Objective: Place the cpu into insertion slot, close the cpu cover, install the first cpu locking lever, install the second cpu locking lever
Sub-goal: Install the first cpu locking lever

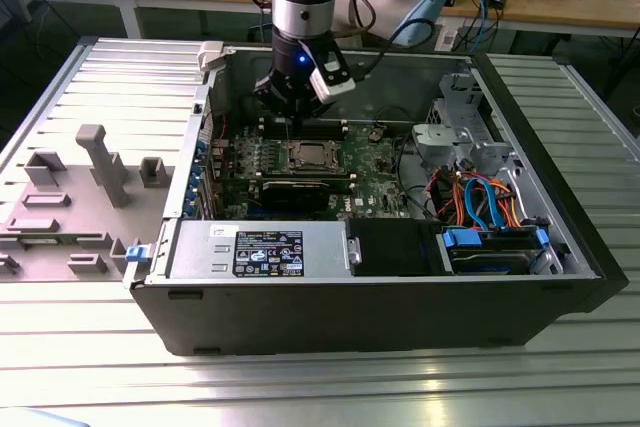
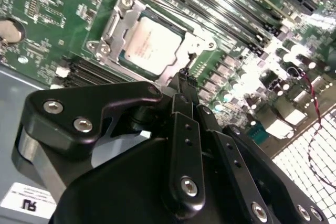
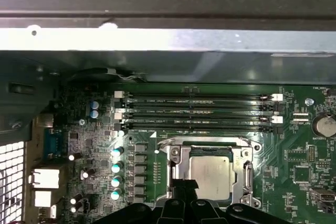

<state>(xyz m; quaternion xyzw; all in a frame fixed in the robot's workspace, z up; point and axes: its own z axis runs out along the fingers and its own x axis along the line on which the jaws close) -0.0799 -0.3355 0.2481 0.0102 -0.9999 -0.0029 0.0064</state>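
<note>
— Cpu (image 1: pixel 305 155) sitting in insertion slot (image 1: pixel 290 160) in exterior view, tool (image 1: pixel 289 112) poised above.
— Second wrist view?
— Framed by lowered cpu cover (image 2: pixel 118 24); tool (image 2: pixel 186 77) clenched, tips together.
— First wrist view?
— Clenched tool (image 3: pixel 184 184) at cpu cover's (image 3: pixel 173 169) edge, memory slots (image 3: pixel 199 111) beside it.

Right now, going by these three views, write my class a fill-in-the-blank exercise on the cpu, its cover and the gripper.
1. The cpu lies ____ the insertion slot.
2. The cpu cover lies flat, ____ over the chip.
3. The gripper, close to the insertion slot, has its fingers ____.
4. The motherboard is coloured ____.
Missing words: inside; closed; shut; green.
</note>
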